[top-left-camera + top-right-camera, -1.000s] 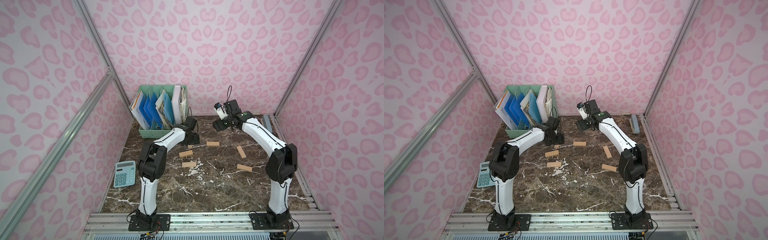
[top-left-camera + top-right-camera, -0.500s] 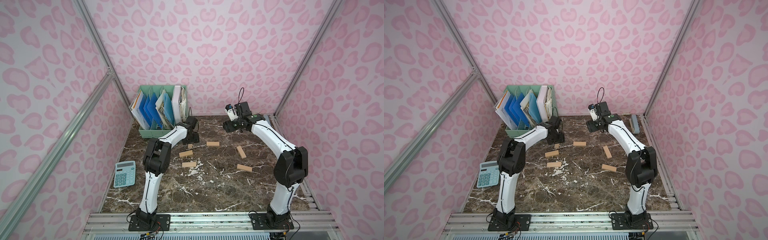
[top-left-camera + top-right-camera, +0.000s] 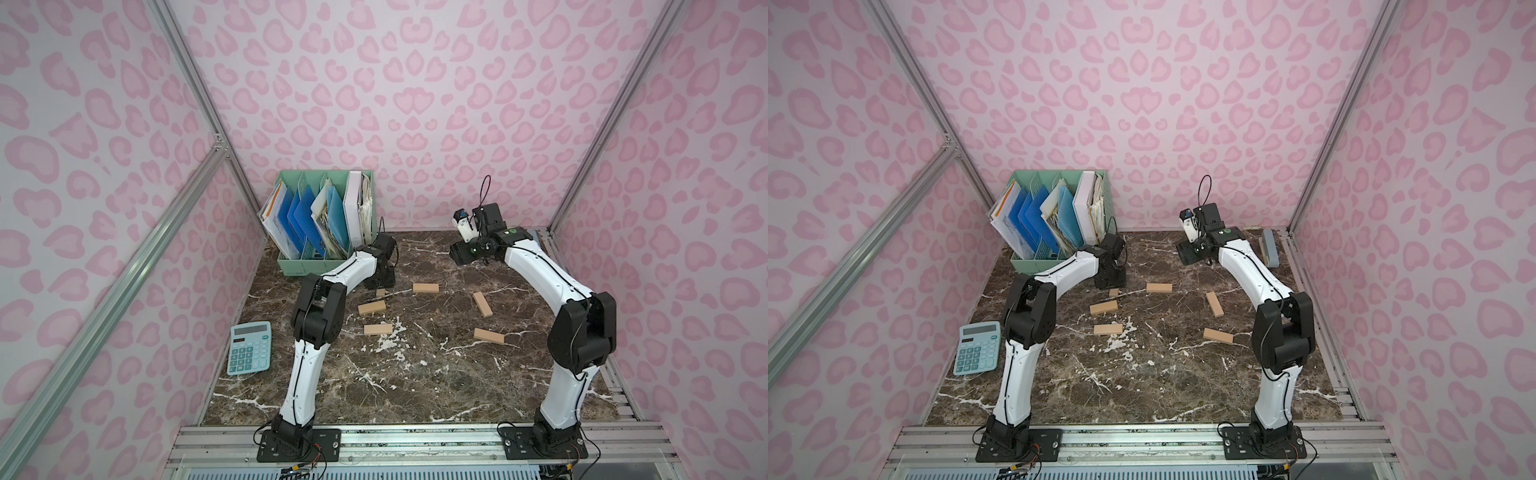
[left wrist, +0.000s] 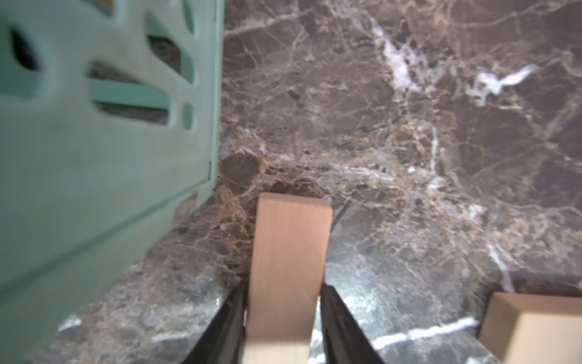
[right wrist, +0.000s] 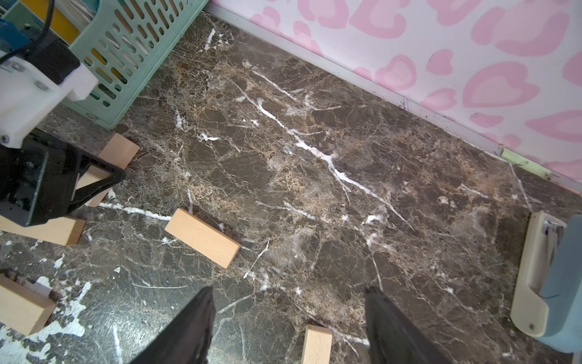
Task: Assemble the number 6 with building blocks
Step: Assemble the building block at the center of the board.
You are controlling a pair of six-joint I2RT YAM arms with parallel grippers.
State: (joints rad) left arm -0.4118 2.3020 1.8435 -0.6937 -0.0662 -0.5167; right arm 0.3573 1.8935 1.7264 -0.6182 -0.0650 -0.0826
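Several tan building blocks lie scattered and apart on the dark marble table (image 3: pixel 415 386), forming no digit. In both top views they show at the back middle (image 3: pixel 425 287) (image 3: pixel 1159 287), left of centre (image 3: pixel 372 307) (image 3: pixel 378 328) and on the right (image 3: pixel 482 304) (image 3: pixel 488 335). My left gripper (image 4: pixel 282 290) is down at the table beside the green file rack, its fingers (image 4: pixel 231 318) pressed to the long sides of one lying block (image 4: pixel 289 252); only that block's end (image 3: pixel 380 292) shows from above. My right gripper (image 5: pixel 289 288) hovers open above the back of the table, over one block's end (image 5: pixel 316 345).
A green file rack (image 3: pixel 320 266) full of folders stands at the back left, close to my left gripper (image 3: pixel 380 279). A teal calculator (image 3: pixel 249 348) lies at the left edge. A grey-blue bar (image 3: pixel 1268 248) rests along the back right edge. Pink patterned walls enclose the table.
My left gripper's jaws have closed onto the block by the file rack. The right arm has swung its gripper to the right, staying raised over the back of the table.
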